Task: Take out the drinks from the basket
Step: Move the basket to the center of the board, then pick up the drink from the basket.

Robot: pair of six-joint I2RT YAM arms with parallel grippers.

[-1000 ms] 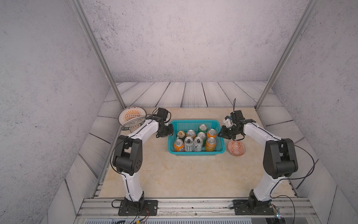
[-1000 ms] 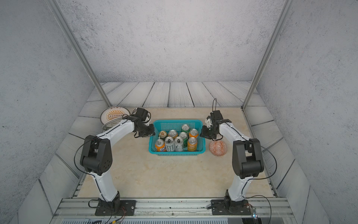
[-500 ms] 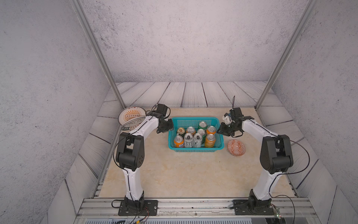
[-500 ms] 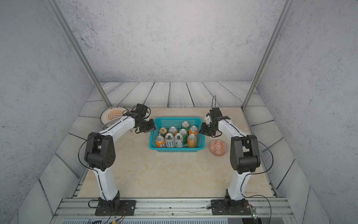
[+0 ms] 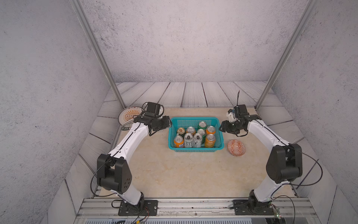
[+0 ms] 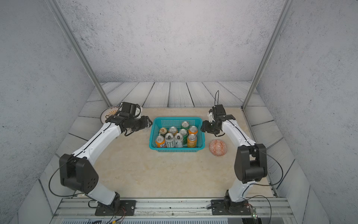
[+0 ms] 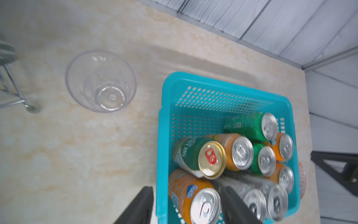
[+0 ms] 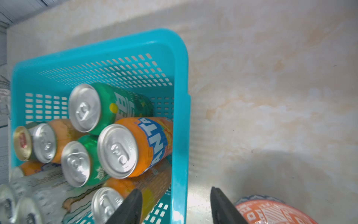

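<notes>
The turquoise basket (image 5: 193, 118) (image 6: 177, 118) stands on the table's middle with the drinks upright inside: several orange cans (image 5: 210, 140), two green ones (image 5: 202, 125), two tall silver-white ones (image 5: 188, 140) and a white-green can with a gold top (image 7: 212, 160). My left gripper (image 5: 169, 124) (image 7: 187, 191) is open, its fingers raised clear above the basket's left wall (image 7: 160, 135). My right gripper (image 5: 220, 128) (image 8: 174, 191) is open too, raised just above the right wall (image 8: 182, 97). Neither holds anything.
A clear plastic cup (image 7: 100, 81) stands just left of the basket, under my left wrist. A patterned orange dish (image 5: 236, 147) (image 8: 271, 213) sits close to the basket's near right corner. A round plate (image 5: 129, 115) on a wire rack is at the back left.
Both grippers were shut on the basket's side walls and have now opened, letting it go. The basket shifted slightly toward the back and now rests on the table.
</notes>
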